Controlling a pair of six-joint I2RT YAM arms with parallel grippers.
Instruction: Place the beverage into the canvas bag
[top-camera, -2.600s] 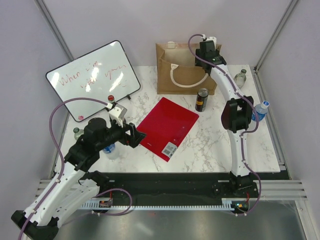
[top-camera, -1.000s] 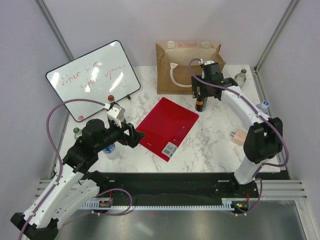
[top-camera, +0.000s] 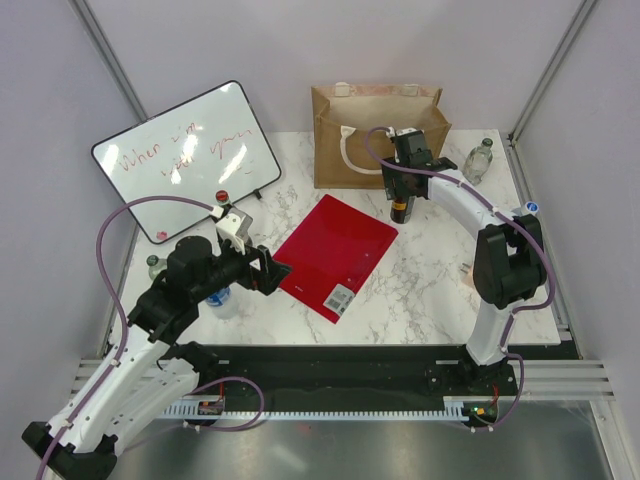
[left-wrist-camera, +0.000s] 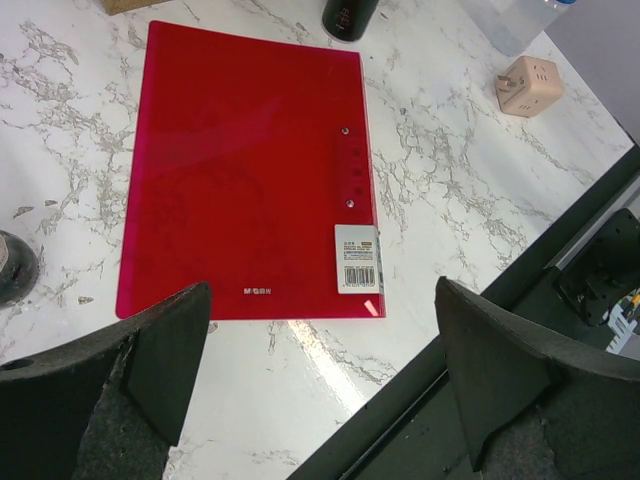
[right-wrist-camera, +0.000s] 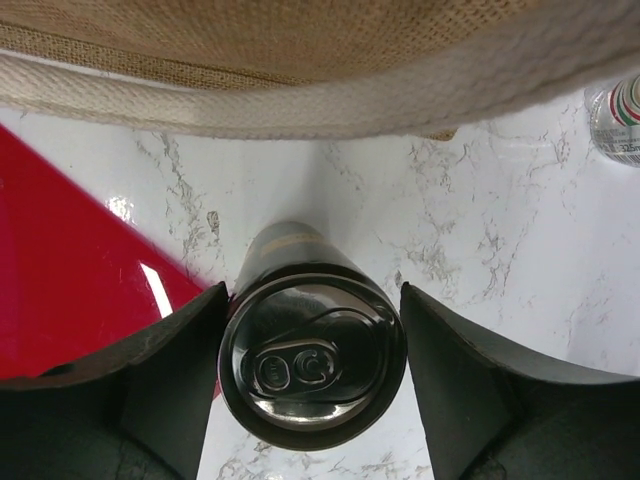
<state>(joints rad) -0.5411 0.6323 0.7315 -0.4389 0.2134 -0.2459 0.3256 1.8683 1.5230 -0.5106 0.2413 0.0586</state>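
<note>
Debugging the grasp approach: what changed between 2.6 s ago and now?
The right gripper swung from above the canvas bag's far right rim down toward the near side, to the can. It now straddles the can's top, contact unclear. The can stands where it was, beside the red folder, not lifted. The left gripper, open over the folder, and the bag stayed put.

The canvas bag (top-camera: 375, 125) stands just behind the beverage can (top-camera: 402, 207), mouth open upward and white handle (top-camera: 347, 150) hanging down its front. A red folder (top-camera: 335, 255) lies just left of the can. The marble surface (top-camera: 425, 285) is bare to the can's near right. The right hand (right-wrist-camera: 313, 300) leaves no visible gap beside the can.
</note>
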